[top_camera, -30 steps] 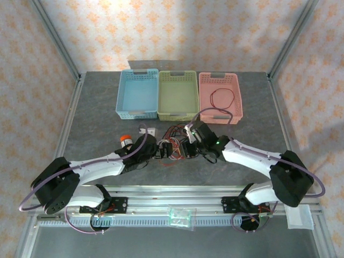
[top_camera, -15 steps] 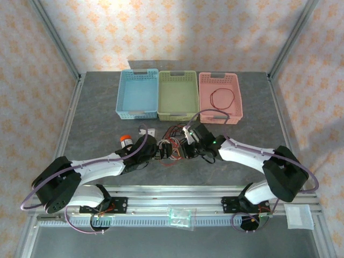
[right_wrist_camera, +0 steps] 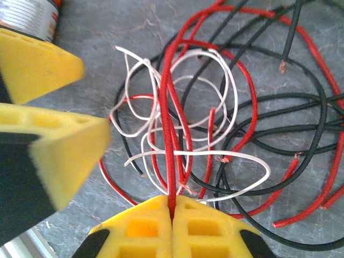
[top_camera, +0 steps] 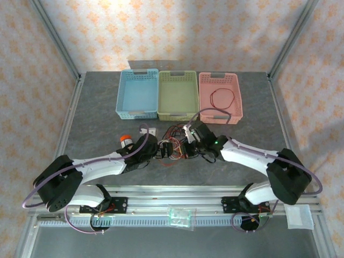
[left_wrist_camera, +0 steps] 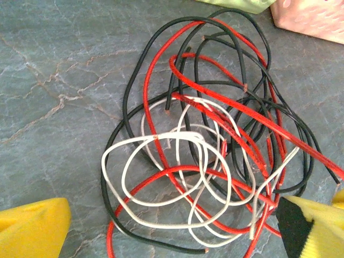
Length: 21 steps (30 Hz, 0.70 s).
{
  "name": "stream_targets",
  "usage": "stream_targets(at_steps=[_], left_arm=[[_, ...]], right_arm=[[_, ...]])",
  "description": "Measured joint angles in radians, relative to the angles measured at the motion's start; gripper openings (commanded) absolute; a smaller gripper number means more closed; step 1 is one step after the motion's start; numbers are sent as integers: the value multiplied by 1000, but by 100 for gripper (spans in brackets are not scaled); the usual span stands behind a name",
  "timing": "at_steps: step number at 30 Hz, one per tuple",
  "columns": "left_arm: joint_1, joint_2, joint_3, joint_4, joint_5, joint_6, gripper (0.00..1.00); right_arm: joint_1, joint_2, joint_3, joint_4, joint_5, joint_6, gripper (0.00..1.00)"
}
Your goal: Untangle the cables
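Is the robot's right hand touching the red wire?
Touching. In the right wrist view, the right hand is shut, with a red wire pinched between its yellow fingers.

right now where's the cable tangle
In the top view the cable tangle lies on the table at mid-width, between the left gripper and the right gripper, which is shut on a red cable, just nearer than the green basket.

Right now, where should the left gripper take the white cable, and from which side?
Likely the white cable by its outer loop at the left edge of the tangle in the left wrist view, coming down from that side: it lies flat, with little crossing it.
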State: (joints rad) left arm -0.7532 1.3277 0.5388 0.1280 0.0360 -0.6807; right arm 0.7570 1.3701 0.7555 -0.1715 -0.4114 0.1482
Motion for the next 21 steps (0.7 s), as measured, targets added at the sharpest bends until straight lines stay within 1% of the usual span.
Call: stream_targets(at_steps=[11,17,21], left_arm=[[0,56,57,32,-14,0,99],[-3,122,94,43,-18,9,99],[-10,179,140,11,-43,8,99]], right_arm=[[0,-122,37,-8,14,9,0],[0,-161,51,-14,15,13,0],[0,-191,66,-23,19,16,0]])
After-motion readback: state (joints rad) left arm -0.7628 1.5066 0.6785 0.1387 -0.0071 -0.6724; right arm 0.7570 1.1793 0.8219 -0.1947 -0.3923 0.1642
